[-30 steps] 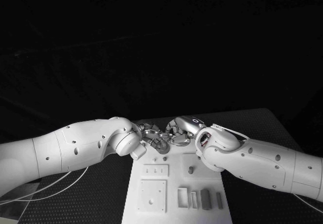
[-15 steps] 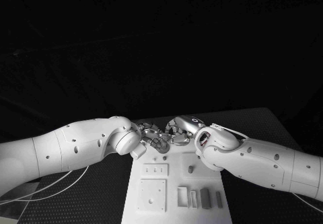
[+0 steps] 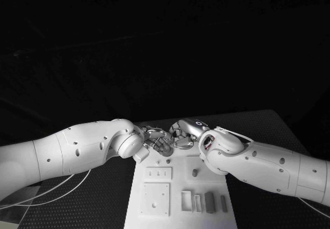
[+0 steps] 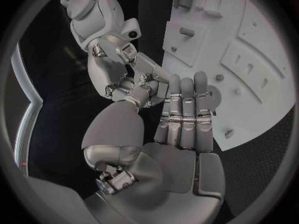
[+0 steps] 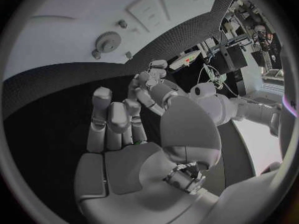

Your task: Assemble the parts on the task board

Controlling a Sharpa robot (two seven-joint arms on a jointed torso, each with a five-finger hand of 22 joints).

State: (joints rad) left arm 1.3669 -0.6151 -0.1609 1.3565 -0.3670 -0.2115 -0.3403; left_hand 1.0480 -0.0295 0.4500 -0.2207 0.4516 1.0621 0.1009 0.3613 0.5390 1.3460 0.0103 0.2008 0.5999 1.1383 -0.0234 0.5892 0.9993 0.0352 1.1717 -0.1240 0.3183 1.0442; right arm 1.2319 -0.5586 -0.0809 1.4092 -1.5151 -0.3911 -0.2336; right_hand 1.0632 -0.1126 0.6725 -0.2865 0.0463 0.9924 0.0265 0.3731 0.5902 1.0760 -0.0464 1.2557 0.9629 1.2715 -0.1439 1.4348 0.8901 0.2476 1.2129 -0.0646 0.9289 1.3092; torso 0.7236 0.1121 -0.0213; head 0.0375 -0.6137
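Note:
The white task board (image 3: 179,183) lies along the middle of the table. My left hand (image 3: 155,138) and right hand (image 3: 184,133) meet fingertip to fingertip over its far end. In the left wrist view the left hand (image 4: 181,114) holds its fingers straight and close together above the board (image 4: 268,84), its thumb reaching to the curled fingers of the right hand (image 4: 118,79). In the right wrist view the right hand (image 5: 118,129) has upright fingers, and the left hand (image 5: 149,82) touches near its thumb. Whether a part sits between them is hidden. A small gear (image 5: 109,40) lies flat on the board (image 5: 62,15).
Several upright grey blocks (image 3: 210,202) stand at the board's near end beside a square plate (image 3: 156,199). A short peg (image 3: 194,173) stands mid-board. Black perforated table (image 3: 89,205) surrounds the board, and a cable runs along its left side.
The fingers of my left hand have shifted very slightly where the hands meet. Arms, board and parts stay where they were.

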